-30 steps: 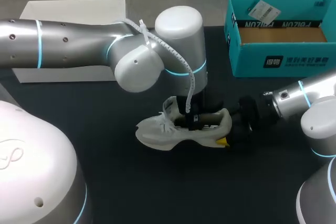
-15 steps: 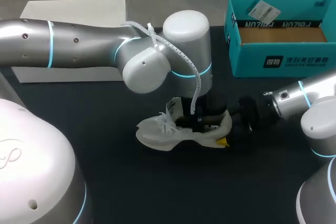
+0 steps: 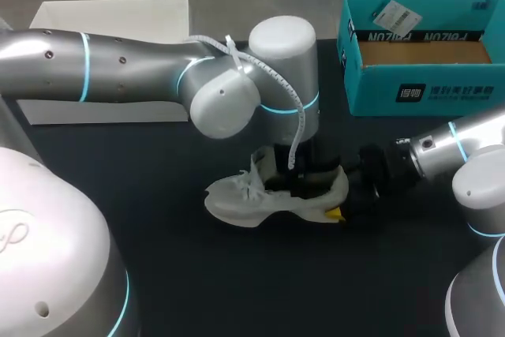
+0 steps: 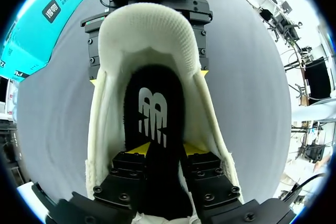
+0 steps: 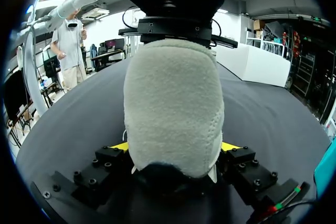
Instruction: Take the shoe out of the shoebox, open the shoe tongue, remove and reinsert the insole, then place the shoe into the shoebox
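The cream shoe [image 3: 241,199] lies on the black table with its toe to the left. From the right, my right gripper [image 3: 342,193] is shut on its heel [image 5: 173,114], one yellow-tipped finger [image 5: 119,146] on each side. My left gripper [image 3: 304,181] reaches straight down into the shoe's opening. In the left wrist view its fingers [image 4: 137,149] stand apart inside the shoe, over the black insole [image 4: 152,111], which lies flat on the shoe's floor and runs between them toward the heel. The teal shoebox [image 3: 418,92] stands open at the back right.
A white box lid [image 3: 110,17] lies at the back left, behind my left arm. A paper tag [image 3: 390,15] rests on the shoebox's far rim. Bare black table [image 3: 237,274] stretches in front of the shoe.
My left arm has shifted a little toward the heel and its fingers have spread apart inside the shoe. The right arm and the shoe have stayed put.
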### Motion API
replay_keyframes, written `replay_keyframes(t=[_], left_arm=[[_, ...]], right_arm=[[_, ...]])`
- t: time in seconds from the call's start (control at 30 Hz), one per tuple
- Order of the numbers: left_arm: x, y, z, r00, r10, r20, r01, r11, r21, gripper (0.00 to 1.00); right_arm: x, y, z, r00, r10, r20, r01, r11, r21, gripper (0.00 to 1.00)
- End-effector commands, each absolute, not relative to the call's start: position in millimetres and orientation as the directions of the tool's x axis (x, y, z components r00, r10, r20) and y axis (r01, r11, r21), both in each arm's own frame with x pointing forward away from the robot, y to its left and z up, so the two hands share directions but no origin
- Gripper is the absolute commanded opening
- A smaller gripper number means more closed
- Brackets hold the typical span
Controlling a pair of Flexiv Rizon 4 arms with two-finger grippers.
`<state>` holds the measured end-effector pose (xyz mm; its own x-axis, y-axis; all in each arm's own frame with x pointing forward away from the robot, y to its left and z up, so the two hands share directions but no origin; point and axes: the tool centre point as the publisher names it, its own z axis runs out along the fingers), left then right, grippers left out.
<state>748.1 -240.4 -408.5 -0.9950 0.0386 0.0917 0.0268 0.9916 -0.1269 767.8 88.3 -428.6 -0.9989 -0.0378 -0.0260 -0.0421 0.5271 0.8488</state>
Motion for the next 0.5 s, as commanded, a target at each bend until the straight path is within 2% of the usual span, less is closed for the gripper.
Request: replay_keyframes(t=[0.03, 0.1, 0.13, 0.17, 0.23, 0.27, 0.5], left_arm=[[748.4, -244.7, -430.1, -0.996, 0.035, 0.087, 0.022, 0.991, -0.135, 0.38], [749.4, -243.8, -434.1, -0.998, 0.02, 0.063, 0.012, 0.991, -0.136, 0.38], [749.9, -243.2, -435.2, -0.999, 0.001, 0.036, -0.005, 0.989, -0.145, 0.35], [750.2, -242.9, -435.4, -1.0, -0.01, 0.019, -0.012, 0.988, -0.156, 0.27], [750.8, -241.6, -434.9, -0.999, -0.04, -0.037, -0.033, 0.983, -0.183, 0.03], [750.9, -241.5, -435.0, -0.998, -0.044, -0.052, -0.033, 0.982, -0.188, 0.0], [750.8, -238.4, -432.5, -0.99, -0.065, -0.121, -0.038, 0.976, -0.213, 0.0]], right_arm=[[768.2, 89.1, -427.8, -0.999, -0.036, -0.028, -0.043, 0.527, 0.849, 0.0], [768.2, 89.1, -427.8, -0.999, -0.036, -0.028, -0.043, 0.527, 0.849, 0.0], [768.2, 89.1, -427.8, -0.999, -0.036, -0.028, -0.043, 0.527, 0.849, 0.0], [768.2, 89.1, -427.8, -0.999, -0.036, -0.028, -0.043, 0.527, 0.849, 0.0], [768.2, 89.1, -427.8, -0.999, -0.036, -0.028, -0.043, 0.527, 0.849, 0.0], [768.2, 89.1, -427.8, -0.999, -0.036, -0.028, -0.043, 0.527, 0.849, 0.0], [768.2, 89.1, -427.8, -0.999, -0.036, -0.028, -0.043, 0.527, 0.849, 0.0]])
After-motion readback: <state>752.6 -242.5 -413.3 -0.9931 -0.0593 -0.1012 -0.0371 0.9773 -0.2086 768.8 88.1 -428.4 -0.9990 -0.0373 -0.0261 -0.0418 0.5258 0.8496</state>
